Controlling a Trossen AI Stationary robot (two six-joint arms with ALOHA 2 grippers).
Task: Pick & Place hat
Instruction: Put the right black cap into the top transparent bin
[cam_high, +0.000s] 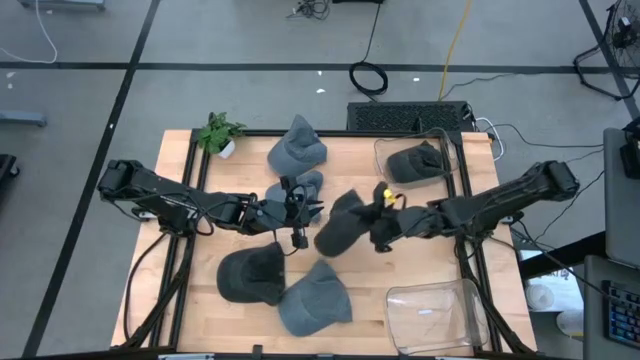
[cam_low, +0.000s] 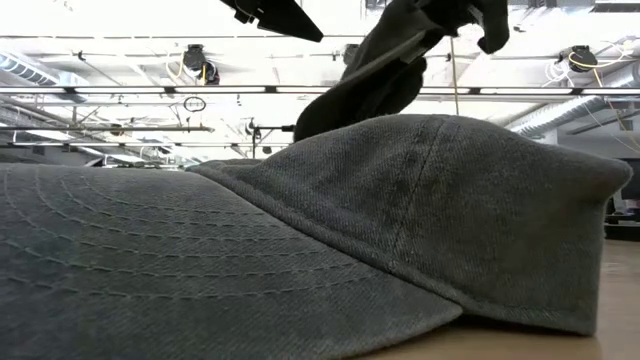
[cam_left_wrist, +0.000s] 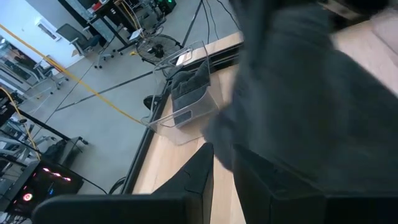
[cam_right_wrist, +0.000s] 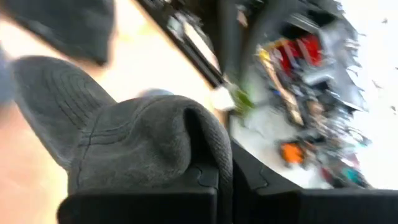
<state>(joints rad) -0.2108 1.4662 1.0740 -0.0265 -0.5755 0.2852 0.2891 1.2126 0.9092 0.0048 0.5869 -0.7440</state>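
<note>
Hat (cam_high: 340, 225), dark grey, hangs above mid-table, pinched in your right gripper (cam_high: 382, 228), fingers clamped on the fabric. Left gripper (cam_high: 300, 208) sits just beside it at the table's centre, nearly closed; can't tell if it grips anything. Other hats lie around; one's in the clear bin (cam_high: 452, 152) at the far right.

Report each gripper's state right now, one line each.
Left gripper: fingers nearly together over the table's middle, nothing clearly held.
Right gripper: shut on the dark cap, lifted off the table.
</note>
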